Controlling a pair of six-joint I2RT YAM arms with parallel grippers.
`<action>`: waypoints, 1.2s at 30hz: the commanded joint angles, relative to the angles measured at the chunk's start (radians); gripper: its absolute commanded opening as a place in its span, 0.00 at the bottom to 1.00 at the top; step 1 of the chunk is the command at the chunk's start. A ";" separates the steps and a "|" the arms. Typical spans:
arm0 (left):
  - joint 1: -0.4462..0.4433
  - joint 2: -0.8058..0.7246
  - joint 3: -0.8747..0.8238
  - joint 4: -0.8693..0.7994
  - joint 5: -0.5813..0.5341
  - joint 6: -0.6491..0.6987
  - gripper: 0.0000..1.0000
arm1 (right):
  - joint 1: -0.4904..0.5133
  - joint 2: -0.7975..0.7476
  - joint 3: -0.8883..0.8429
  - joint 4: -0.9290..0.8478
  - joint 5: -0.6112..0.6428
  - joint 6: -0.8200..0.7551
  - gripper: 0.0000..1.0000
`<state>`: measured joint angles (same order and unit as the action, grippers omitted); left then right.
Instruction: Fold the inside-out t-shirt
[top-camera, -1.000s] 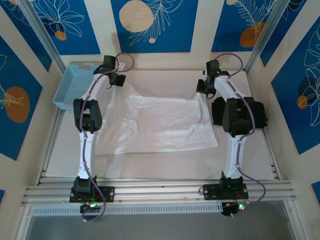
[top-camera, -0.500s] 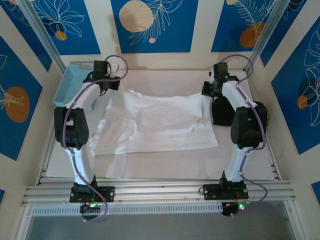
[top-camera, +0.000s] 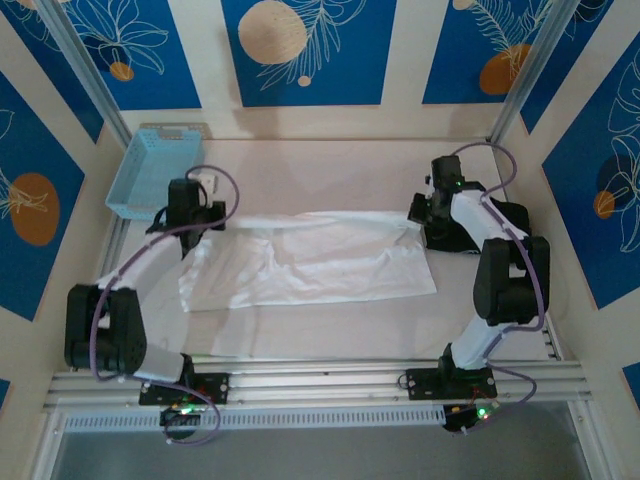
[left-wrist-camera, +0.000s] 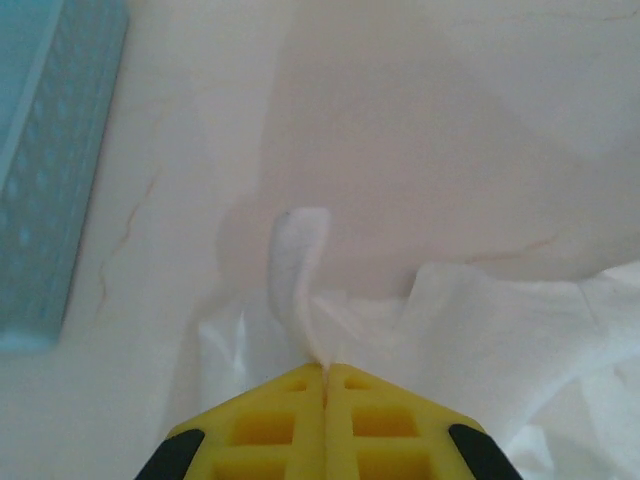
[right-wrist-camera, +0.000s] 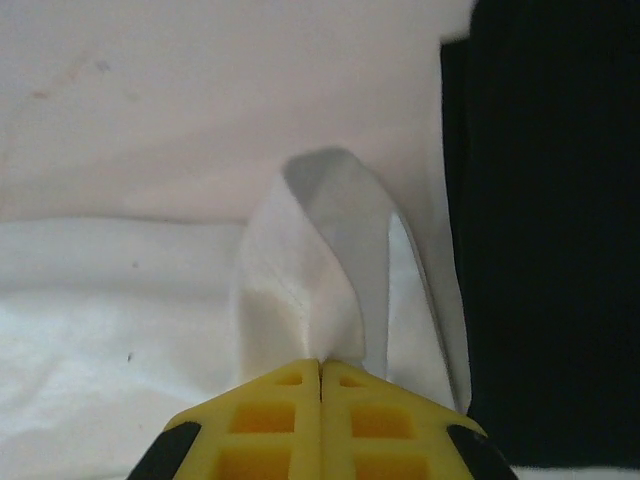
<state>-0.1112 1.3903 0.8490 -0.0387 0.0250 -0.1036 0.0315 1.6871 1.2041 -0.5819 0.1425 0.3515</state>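
The inside-out t-shirt (top-camera: 320, 262) lies across the middle of the table (top-camera: 330, 165), a plain white garment spread in a wide, wrinkled band running from the left arm's side to the right arm's side, its near edge flat on the surface and its far edge bunched into a raised ridge between the two arms. The left gripper (top-camera: 205, 213) is clenched on the shirt's far left corner; seen from the left wrist, the left gripper (left-wrist-camera: 326, 368) has its yellow jaws pressed together with a narrow strip of white cloth (left-wrist-camera: 300, 270) curling up out of their tips, the rest of the fabric falling away rumpled to the right. The right gripper (top-camera: 418, 213) is likewise clamped on the far right corner; seen from the right wrist, the right gripper (right-wrist-camera: 320, 365) pinches a loop of cloth (right-wrist-camera: 320, 250) that stands up from its closed jaws. A black folded garment (top-camera: 440, 235) rests on the table just beside the shirt's right edge, partly under the right arm, and from the right wrist this black folded garment (right-wrist-camera: 545, 220) sits directly right of the pinched loop. A light blue basket (top-camera: 160, 170) stands at the far left of the table, apart from the shirt, and its perforated wall (left-wrist-camera: 45, 180) shows at the left of the left wrist view
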 joint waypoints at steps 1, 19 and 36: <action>0.009 -0.096 -0.133 0.098 -0.024 -0.091 0.00 | -0.007 -0.050 -0.096 0.026 -0.003 0.070 0.08; -0.045 0.001 0.007 -0.064 0.030 -0.171 0.59 | 0.254 -0.239 -0.242 0.286 0.061 -0.021 0.48; -0.188 0.575 0.542 -0.382 0.025 -0.122 0.50 | 0.309 -0.171 -0.209 0.287 0.026 0.004 0.49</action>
<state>-0.3004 1.9507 1.3506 -0.3473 0.0483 -0.2310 0.3378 1.5215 0.9745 -0.2996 0.1841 0.3622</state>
